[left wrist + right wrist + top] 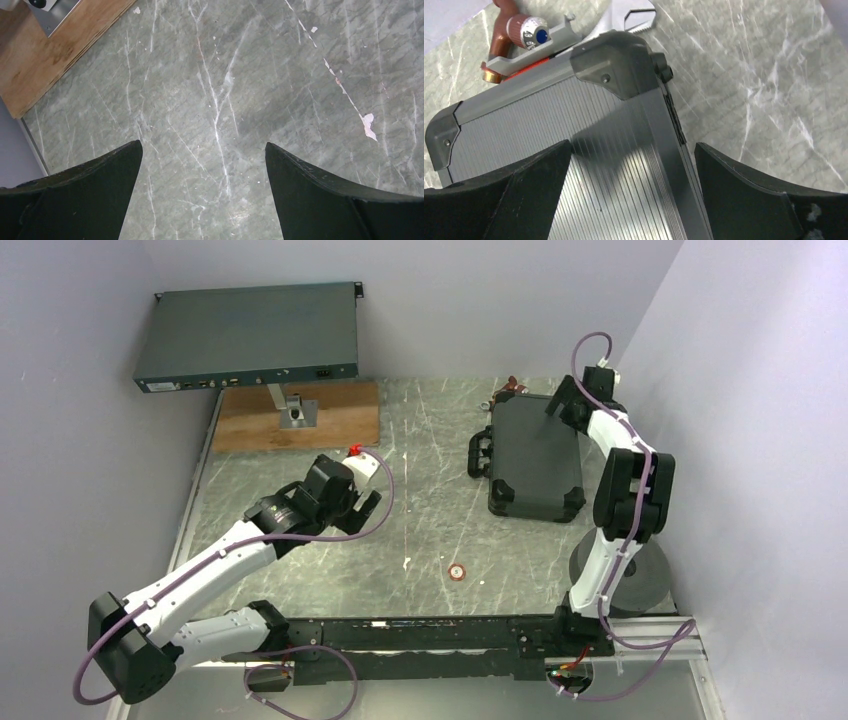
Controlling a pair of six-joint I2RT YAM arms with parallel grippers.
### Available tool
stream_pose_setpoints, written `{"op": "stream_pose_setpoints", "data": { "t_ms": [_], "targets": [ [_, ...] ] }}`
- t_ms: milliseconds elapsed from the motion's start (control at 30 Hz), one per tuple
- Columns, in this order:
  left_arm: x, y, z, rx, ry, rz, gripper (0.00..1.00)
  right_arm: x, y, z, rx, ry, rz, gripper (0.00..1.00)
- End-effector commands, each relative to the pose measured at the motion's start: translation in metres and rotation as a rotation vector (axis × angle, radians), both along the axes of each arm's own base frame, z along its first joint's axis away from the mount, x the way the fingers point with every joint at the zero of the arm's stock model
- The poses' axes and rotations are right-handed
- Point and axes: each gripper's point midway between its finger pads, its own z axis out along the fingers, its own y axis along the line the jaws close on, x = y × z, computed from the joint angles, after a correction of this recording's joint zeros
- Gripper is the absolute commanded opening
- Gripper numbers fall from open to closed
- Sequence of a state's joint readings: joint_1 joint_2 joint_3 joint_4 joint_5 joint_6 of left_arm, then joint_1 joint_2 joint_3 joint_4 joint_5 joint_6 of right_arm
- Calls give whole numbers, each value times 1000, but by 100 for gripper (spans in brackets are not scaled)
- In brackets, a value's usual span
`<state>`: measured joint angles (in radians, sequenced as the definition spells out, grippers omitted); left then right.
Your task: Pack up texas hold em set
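Grey ribbed metal covers the lid of the poker case [537, 455], which lies shut and flat near the far right corner of the marble-patterned table [430, 520]. Its carry handle [480, 455] faces the table's middle. Dark caps guard its corners, and nothing of its contents can be seen.

The right gripper [568, 400] hangs over the case's far right corner. In the right wrist view its fingers [514, 195] stand wide apart above the lid [614, 165], gripping nothing. Whether they touch the lid cannot be told. Just beyond the case's far left corner, toward the far edge, lies a reddish-brown fitting [519, 30] with a small dial, lying on a grey bracket.

One red-and-white poker chip [456, 571] lies alone on the bare surface near the middle of the near edge, well apart from the case and from both arms.

The left gripper [365, 505] hovers over the left half of the table, near a wooden board [300, 425] that sits at the far left corner. Its fingers [90, 195] are spread wide with only stone beneath them and nothing between them. A corner of the board [35, 65] shows at the upper left of the left wrist view. On the board a small stand carries a dark flat equipment box [250, 335].
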<state>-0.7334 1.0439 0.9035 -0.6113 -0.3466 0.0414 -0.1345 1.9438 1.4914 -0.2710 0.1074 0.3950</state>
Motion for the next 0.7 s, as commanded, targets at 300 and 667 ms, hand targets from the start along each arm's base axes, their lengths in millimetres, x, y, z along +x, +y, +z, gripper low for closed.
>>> {"op": "stream_pose_setpoints", "data": {
  "t_ms": [300, 667],
  "targets": [
    [6, 0, 10, -4, -30, 5, 100, -27, 91, -38, 142, 79, 351, 96],
    [9, 6, 10, -3, -56, 42, 100, -53, 180, -49, 168, 105, 582, 95]
  ]
}}
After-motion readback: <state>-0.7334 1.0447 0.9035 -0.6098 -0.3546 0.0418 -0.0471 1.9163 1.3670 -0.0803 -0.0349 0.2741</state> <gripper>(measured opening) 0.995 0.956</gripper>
